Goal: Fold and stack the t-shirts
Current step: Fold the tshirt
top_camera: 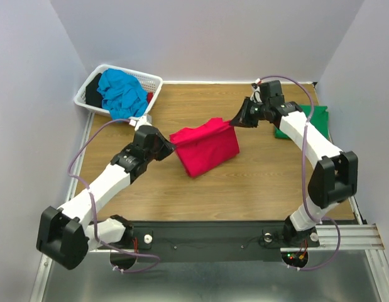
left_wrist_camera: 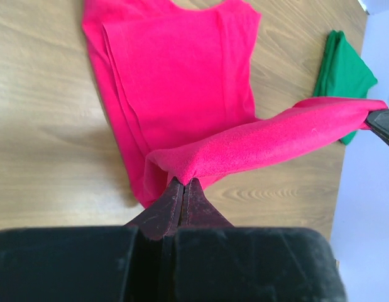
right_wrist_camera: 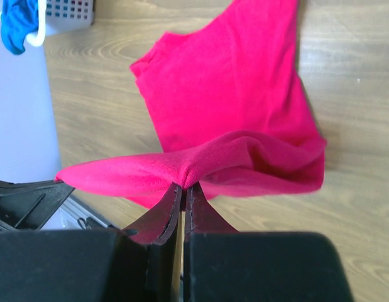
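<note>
The crimson-pink t-shirt (top_camera: 205, 149) lies in the middle of the wooden table, partly folded, its near edge lifted and stretched between both grippers. My left gripper (top_camera: 171, 146) is shut on its left corner (left_wrist_camera: 181, 168). My right gripper (top_camera: 237, 119) is shut on its right corner (right_wrist_camera: 185, 171). The rest of the shirt lies flat below in both wrist views (left_wrist_camera: 181, 69) (right_wrist_camera: 232, 82). A folded green t-shirt (top_camera: 320, 119) lies at the far right, mostly behind the right arm, and shows in the left wrist view (left_wrist_camera: 342, 72). The turquoise-blue t-shirt (top_camera: 122, 93) sits crumpled in the basket.
A white lattice laundry basket (top_camera: 153, 82) stands at the far left corner with the blue cloth and something dark in it; its corner shows in the right wrist view (right_wrist_camera: 71, 11). White walls enclose the table on three sides.
</note>
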Controlling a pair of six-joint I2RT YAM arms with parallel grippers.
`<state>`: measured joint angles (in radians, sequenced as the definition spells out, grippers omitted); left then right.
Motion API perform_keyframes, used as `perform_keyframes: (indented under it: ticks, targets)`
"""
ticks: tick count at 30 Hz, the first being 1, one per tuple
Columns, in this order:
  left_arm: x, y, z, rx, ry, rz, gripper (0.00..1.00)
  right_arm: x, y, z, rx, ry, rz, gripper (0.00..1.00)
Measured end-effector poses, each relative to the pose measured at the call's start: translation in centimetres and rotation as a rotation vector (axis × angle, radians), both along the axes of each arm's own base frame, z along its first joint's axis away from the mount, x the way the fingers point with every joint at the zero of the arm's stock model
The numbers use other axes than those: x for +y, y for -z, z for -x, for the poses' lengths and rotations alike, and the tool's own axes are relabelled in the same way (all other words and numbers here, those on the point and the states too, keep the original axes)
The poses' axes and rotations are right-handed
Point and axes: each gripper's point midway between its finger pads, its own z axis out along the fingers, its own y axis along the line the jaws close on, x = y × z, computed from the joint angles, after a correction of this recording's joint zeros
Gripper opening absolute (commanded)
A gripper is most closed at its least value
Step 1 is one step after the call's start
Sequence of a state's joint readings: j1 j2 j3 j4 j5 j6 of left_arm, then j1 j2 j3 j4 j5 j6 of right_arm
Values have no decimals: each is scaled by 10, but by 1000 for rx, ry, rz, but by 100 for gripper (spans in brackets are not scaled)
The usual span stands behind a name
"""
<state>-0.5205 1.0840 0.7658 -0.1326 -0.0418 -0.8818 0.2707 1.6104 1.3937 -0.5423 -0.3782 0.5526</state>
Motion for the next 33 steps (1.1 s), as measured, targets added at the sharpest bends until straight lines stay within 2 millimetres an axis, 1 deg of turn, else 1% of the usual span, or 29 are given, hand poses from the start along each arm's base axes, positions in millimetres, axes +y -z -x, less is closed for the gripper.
perform_keyframes:
  ticks: [5, 9, 13, 15, 17, 18, 19, 21, 22, 23, 24, 25, 26, 29, 31, 33]
  targets:
    - [9, 6, -28, 6, -15, -27, 0, 9, 4, -29, -1, -4, -4, 1]
    - [12, 12, -45, 12, -3, -41, 0, 14, 8, -46, -6, -4, -5, 0]
    - [19, 23, -65, 21, -2, -59, 0, 18, 23, -61, 10, -5, 3, 0]
    - [22, 29, -72, 33, -7, -64, 0, 20, 37, -69, 32, -8, 10, 0]
    - [25, 38, -81, 47, -3, -68, 0, 22, 47, -75, 47, -9, 15, 1]
    - [25, 44, -85, 56, 6, -70, 0, 23, 54, -80, 55, -9, 17, 2]
    - [26, 48, -89, 66, 2, -73, 0, 24, 60, -85, 61, -11, 21, 9]
    - [27, 62, -97, 98, 11, -76, 0, 26, 69, -90, 71, -15, 27, 32]
    - [27, 68, -101, 113, 15, -76, 24, 27, 73, -95, 70, -23, 32, 43]
    - [27, 74, -104, 126, 18, -78, 39, 28, 76, -101, 60, -28, 35, 69]
    - [28, 82, -108, 144, 20, -78, 55, 29, 78, -104, 57, -31, 41, 83]
    - [29, 88, -110, 160, 22, -79, 84, 27, 82, -108, 54, -32, 47, 100]
    - [31, 94, -111, 173, 27, -84, 98, 27, 85, -110, 52, -39, 50, 100]
    - [34, 98, -110, 193, 25, -86, 98, 24, 89, -111, 42, -61, 62, 100]
    - [34, 92, -112, 178, 25, -82, 98, 22, 88, -112, 23, -79, 74, 100]
    - [34, 80, -113, 148, 29, -80, 98, 20, 89, -109, 6, -105, 94, 100]
